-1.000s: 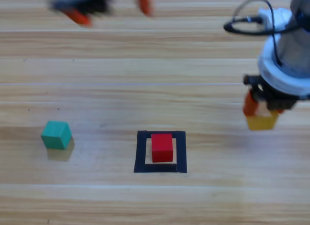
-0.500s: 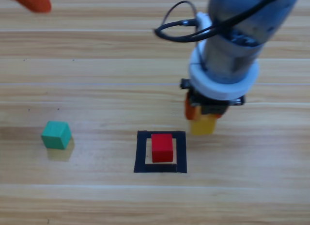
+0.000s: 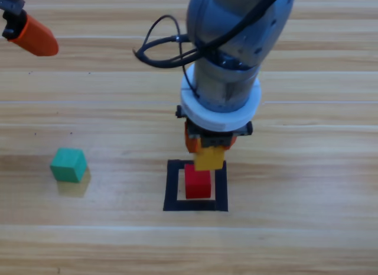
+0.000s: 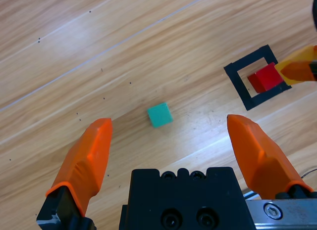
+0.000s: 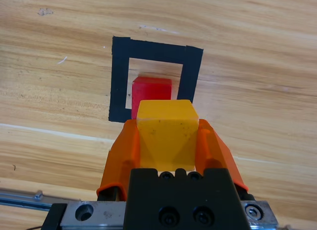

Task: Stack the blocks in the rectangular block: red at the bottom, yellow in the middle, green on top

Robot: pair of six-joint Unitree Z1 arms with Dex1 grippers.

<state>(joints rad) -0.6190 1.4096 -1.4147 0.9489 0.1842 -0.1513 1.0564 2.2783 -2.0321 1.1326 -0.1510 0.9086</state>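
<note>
The right gripper (image 3: 208,149), fingers clamped on the small matte yellow cube (image 3: 209,159), hangs just above the bright red cube (image 3: 198,184) inside the black tape square (image 3: 170,186) on the wooden desk (image 3: 307,216). In the high view the yellow cube sits slightly up-picture and right of the red one. The left gripper (image 4: 171,141) waits spread wide and empty, with the teal-green cube (image 4: 160,115) ahead of it.

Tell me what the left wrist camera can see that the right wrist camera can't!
Only the left wrist view shows the green cube, lying alone on the table ahead of the open left gripper. Only the right wrist view shows the right gripper shut on the yellow cube up close. Both show the red cube inside the black tape square.
</note>
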